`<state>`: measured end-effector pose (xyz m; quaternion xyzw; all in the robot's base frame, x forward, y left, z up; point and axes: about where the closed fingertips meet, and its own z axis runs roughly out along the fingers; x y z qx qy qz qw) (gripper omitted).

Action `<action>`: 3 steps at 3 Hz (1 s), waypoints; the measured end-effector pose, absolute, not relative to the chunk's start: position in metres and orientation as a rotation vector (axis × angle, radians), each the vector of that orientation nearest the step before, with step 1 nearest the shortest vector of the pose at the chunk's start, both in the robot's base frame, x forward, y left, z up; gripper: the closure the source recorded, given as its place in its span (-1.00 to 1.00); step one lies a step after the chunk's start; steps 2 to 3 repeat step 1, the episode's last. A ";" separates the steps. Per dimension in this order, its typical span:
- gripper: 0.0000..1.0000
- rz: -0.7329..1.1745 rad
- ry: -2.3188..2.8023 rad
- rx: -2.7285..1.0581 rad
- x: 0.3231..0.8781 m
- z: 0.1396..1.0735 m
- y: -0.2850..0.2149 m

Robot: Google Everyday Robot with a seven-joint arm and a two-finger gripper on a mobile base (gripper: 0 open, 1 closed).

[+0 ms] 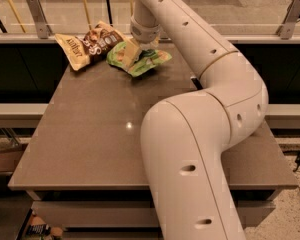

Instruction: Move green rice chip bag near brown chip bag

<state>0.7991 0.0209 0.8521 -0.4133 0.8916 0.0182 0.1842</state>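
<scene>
The green rice chip bag (149, 60) lies at the far middle of the brown table (100, 134), its left edge next to the brown chip bag (90, 44). The brown chip bag has a tan-yellow end and lies at the table's far left corner. My gripper (135, 51) reaches down from the white arm (200, 109) onto the green bag's middle, and its tan fingers (131, 53) sit on the bag.
A glass railing with metal posts (37, 16) runs behind the table's far edge. My large white arm covers the table's right half. The floor shows at the lower left (5, 159) and lower right.
</scene>
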 end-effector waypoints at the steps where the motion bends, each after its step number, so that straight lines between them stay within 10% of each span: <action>1: -1.00 0.051 2.514 -1.165 0.799 0.852 0.021; 3: -1.00 0.051 2.514 -1.165 0.799 0.852 0.021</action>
